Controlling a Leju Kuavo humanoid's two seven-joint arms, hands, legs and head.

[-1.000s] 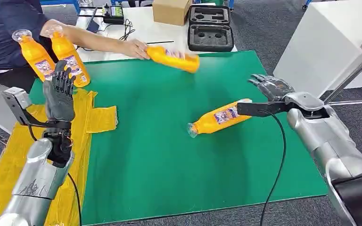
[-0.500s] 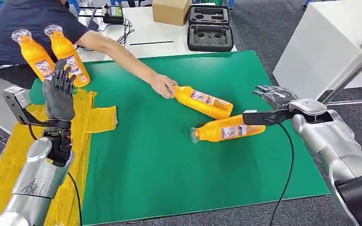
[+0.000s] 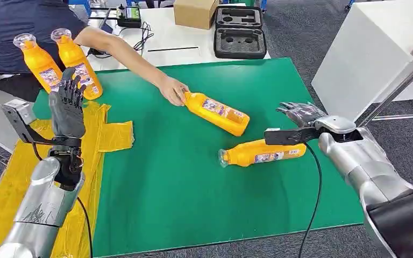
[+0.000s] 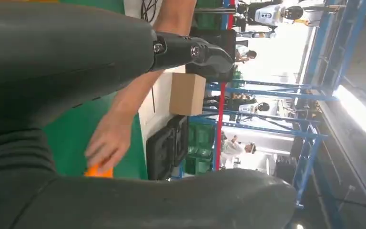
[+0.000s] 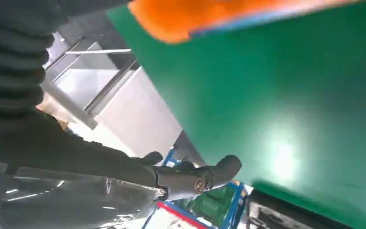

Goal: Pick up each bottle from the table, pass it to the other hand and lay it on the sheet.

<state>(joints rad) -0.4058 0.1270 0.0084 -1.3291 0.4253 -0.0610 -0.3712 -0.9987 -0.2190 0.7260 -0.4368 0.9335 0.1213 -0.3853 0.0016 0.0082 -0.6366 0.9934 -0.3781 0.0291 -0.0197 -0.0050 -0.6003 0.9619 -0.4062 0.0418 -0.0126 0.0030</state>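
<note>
An orange bottle (image 3: 261, 152) lies on its side on the green mat (image 3: 183, 204), cap end toward the left. My right hand (image 3: 301, 115) hovers at its base with fingers spread and the black wrist-camera bracket reaching over it, holding nothing; the bottle (image 5: 209, 16) shows blurred beside the hand (image 5: 76, 152). A person's hand (image 3: 173, 90) rests on the neck of a second lying bottle (image 3: 218, 113). My left hand (image 3: 67, 107) stands raised and open above the yellow sheet (image 3: 11, 177). Two more bottles (image 3: 40, 63) (image 3: 78, 64) stand upright behind it.
Behind the mat a white table carries a cardboard box (image 3: 195, 12), a black foam case (image 3: 240, 35) and cables. A white panel (image 3: 376, 48) stands at the right. The person's arm (image 3: 123, 54) stretches across the mat's far left part.
The person brought a bottle down from the air and laid it mid-mat. The bottle by my right hand shifted nearer and turned flatter; my right hand followed, moving slightly left.
</note>
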